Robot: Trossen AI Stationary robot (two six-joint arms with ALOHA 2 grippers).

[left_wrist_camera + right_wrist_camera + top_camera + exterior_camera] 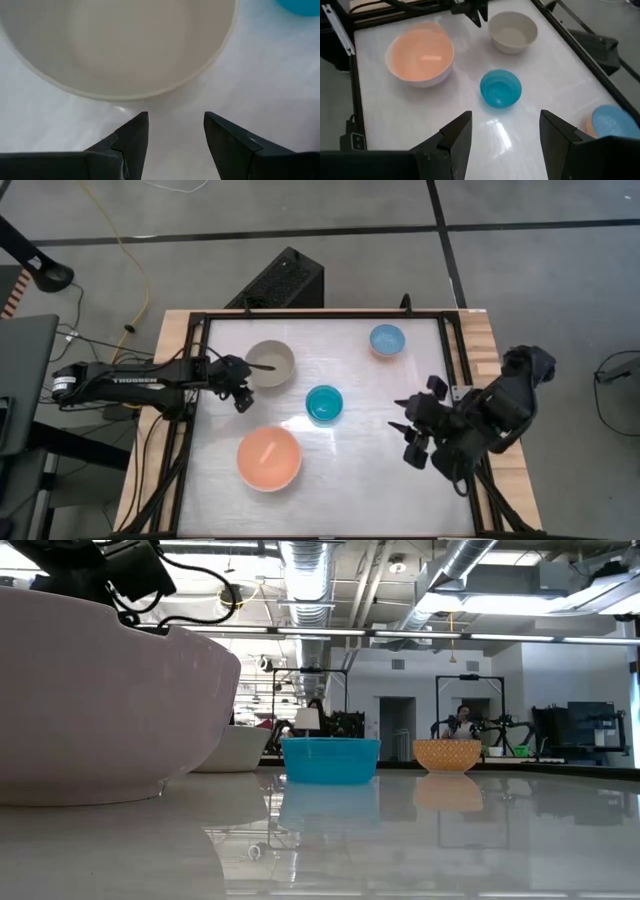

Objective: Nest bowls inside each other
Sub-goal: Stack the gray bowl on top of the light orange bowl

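Note:
Four bowls stand upright on the white table. The grey-beige bowl (270, 364) (120, 45) is at the far left, the teal bowl (324, 404) (500, 89) mid-table, the light blue bowl (387, 339) (612, 121) at the far right and the salmon-pink bowl (269, 458) (420, 52) near left. My left gripper (248, 383) (175, 125) is open just short of the grey-beige bowl's left near rim. My right gripper (405, 430) (505, 125) hangs open above the table's right part, to the right of the teal bowl.
A black frame (455, 360) runs round the white table top, with wooden edges outside it. The table's near right quarter (370, 490) holds no bowl. In the low view the salmon-pink bowl (100, 700) fills the left and the teal bowl (330, 760) stands mid-picture.

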